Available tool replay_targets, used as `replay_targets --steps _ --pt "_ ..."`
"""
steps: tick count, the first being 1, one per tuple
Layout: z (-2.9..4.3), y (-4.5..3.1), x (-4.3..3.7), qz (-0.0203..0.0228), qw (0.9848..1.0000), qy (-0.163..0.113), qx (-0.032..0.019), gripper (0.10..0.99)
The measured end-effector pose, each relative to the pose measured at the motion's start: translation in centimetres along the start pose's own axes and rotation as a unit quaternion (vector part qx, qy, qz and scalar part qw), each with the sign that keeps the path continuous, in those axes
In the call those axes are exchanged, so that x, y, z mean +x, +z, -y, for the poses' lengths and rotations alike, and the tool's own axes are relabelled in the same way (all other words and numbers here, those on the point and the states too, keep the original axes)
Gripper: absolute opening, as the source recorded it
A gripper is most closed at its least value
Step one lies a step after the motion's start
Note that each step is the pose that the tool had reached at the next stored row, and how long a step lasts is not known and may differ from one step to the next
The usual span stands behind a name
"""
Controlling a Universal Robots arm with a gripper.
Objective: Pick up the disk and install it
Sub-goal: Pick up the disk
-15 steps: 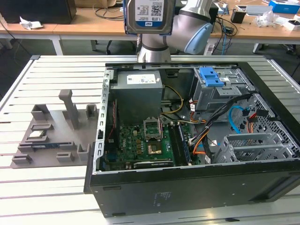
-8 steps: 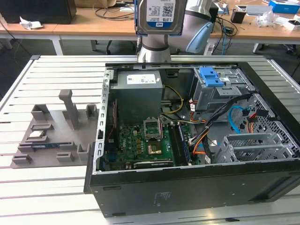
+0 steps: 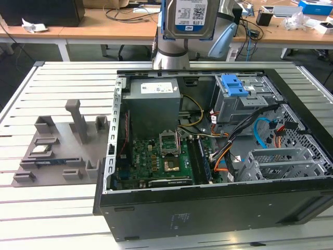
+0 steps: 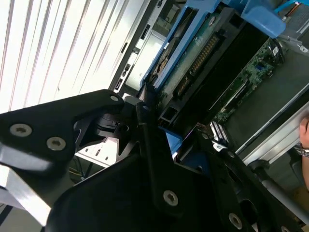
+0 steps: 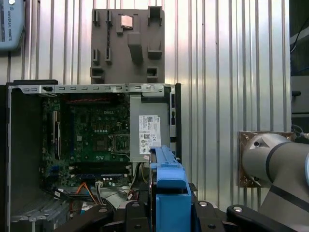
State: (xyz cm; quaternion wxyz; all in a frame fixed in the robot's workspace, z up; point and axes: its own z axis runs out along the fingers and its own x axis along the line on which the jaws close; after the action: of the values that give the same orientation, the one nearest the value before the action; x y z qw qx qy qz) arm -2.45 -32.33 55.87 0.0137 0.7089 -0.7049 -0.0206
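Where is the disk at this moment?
In the exterior view, the disk is up in the air at the top centre, above the grey power supply of the open computer case.

The exterior view slants down into the case (image 3: 208,208); the first wrist view looks straight down on it; the second, close along the disk (image 4: 193,58). All share the motherboard (image 3: 151,156).

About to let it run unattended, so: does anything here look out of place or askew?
Nothing looks damaged or spilled. One oddity: a person's hand shows in the second wrist view, seemingly beside the open computer case, while the disk hangs clamped in the jaws above it.
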Motion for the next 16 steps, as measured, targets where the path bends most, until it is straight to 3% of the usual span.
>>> replay_targets --steps 16 --pt "4.17 0.26 0.02 -0.0001 1.0 0.0 -0.0001 0.369"
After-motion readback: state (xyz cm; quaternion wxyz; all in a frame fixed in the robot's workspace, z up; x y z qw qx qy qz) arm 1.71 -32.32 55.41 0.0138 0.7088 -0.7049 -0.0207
